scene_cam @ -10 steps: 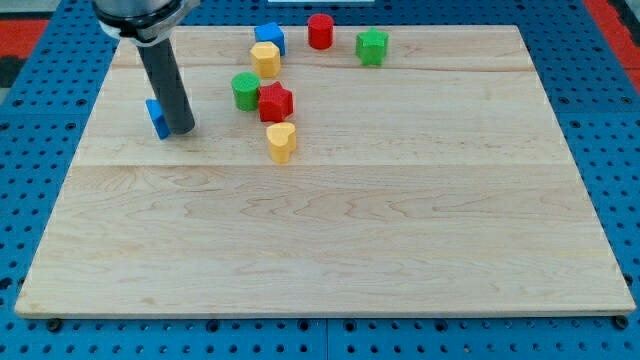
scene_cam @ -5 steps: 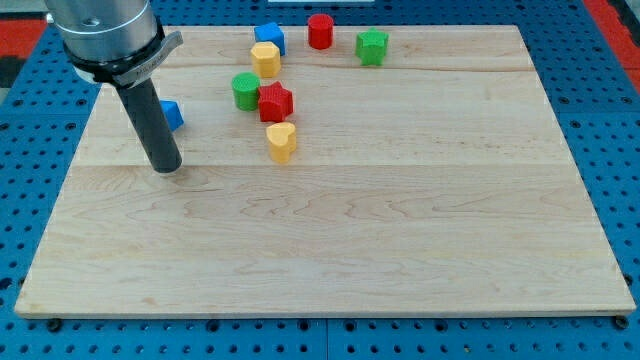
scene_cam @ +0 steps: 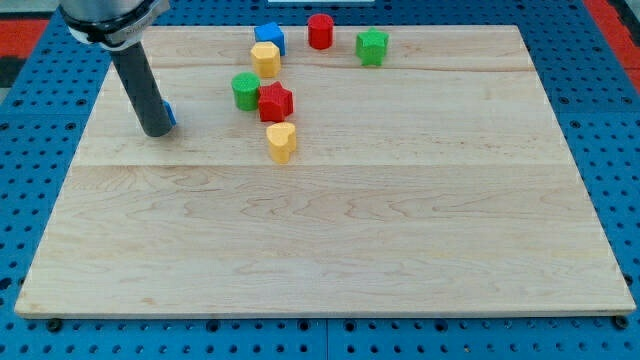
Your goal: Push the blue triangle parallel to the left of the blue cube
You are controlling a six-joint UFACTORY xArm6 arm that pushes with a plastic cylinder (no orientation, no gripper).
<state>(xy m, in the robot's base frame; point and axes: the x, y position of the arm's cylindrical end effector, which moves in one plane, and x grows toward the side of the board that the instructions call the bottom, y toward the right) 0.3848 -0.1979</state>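
Observation:
The blue triangle [scene_cam: 169, 115] is mostly hidden behind my rod; only a sliver shows at the rod's right edge, on the left part of the wooden board [scene_cam: 330, 220]. My tip [scene_cam: 157, 131] rests on the board just below and left of that sliver, touching or almost touching it. The blue cube [scene_cam: 270, 37] sits near the view's top edge of the board, up and right of the triangle, with a yellow block [scene_cam: 265, 58] right below it.
A green block [scene_cam: 245, 91] and a red star-like block [scene_cam: 275, 102] sit together right of my tip. A yellow heart-shaped block [scene_cam: 282, 141] lies below them. A red cylinder [scene_cam: 320, 31] and a green block [scene_cam: 372, 46] stand at the top.
My rod dropped down-left off the blue triangle, then came back up; it now covers most of the triangle. The triangle has shifted slightly left. Other blocks did not move.

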